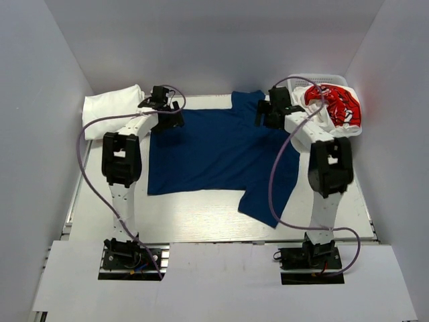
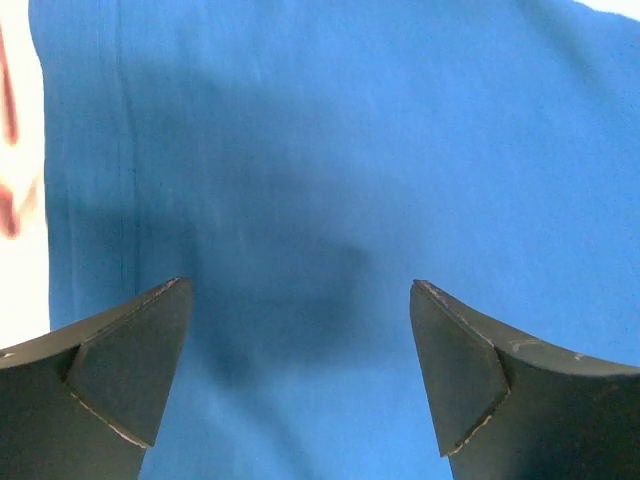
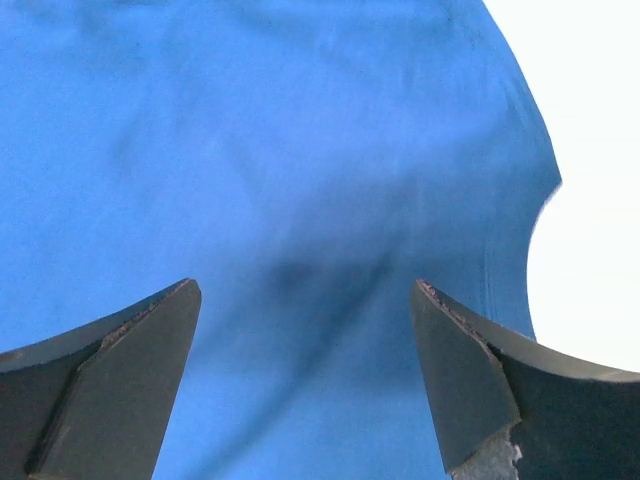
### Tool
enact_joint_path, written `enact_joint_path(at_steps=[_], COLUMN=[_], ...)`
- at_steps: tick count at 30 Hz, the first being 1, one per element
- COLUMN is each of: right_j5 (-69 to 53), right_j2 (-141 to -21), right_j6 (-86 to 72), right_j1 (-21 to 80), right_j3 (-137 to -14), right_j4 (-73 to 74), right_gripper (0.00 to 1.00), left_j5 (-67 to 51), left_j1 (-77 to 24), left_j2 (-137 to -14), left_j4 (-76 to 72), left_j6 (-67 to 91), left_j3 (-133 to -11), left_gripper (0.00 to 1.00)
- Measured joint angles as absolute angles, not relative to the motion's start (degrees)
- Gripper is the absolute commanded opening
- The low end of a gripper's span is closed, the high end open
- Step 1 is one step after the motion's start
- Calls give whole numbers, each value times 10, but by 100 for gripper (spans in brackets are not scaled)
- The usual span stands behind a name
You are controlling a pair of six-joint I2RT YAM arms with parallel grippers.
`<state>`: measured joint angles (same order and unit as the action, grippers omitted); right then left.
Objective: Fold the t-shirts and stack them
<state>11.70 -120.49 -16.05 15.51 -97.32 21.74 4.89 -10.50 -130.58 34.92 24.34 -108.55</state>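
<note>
White table (image 1: 201, 218) is carrying navy t-shirt (image 1: 208, 151), lying directly beneath left end effector (image 1: 163, 102) and right end effector (image 1: 267, 111), both with fingers spread apart.

Plain pale grey walls (image 1: 214, 40) close in the back and both sides of a white bench (image 1: 201, 211). The light is soft and even. A white panel (image 1: 221, 278) covers the near edge.

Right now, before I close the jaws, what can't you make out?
- Top view: the arms cover the far corners of the navy shirt.
- Top view: the red shirt hides the basket's other contents.
- Top view: the white bundle is too small to count layers.
- Wrist views: whether the jaws touch cloth.
</note>
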Motion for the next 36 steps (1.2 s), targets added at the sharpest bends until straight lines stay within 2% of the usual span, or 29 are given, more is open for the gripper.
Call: enact_joint_path(at_steps=[4,9,14,21,27,28,29,31,32,35,36], right_j5=[117,127,136,143,164,167,169,173,175,182,186], right_j2=[-1052,-863,-766,-701,-675,-674,-671,-663,-660,-648,-645], right_j6=[-170,-210,-253,-290,-310,-312,-316,-323,-326,-333,-337], right_j1=[174,202,219,251,266,268,269,272,272,276,277], right_j3=[-841,-680,-559,-485,-463,-459,-452,-439,-434,-419,-416], right_j4=[176,113,98,123,157,163,171,187,194,218,226], right_gripper=[90,90,90,90,90,90,90,90,90,90,90], left_j5=[33,37,49,93,119,122,125,129,131,130,128], left_j1=[-110,-112,-106,-104,-102,-101,-100,-98,-97,-93,-92], left_j2=[-1175,-948,-762,-658,-676,-684,-695,-715,-723,-738,-738], left_j4=[352,348,359,374,359,355,350,345,340,331,328], left_j6=[255,316,387,460,496,499,504,513,516,522,524], left_j3=[-962,-751,-538,-394,-378,-378,-378,-376,-374,-364,-361], left_gripper=[100,100,100,100,100,98,91,85,75,62,54])
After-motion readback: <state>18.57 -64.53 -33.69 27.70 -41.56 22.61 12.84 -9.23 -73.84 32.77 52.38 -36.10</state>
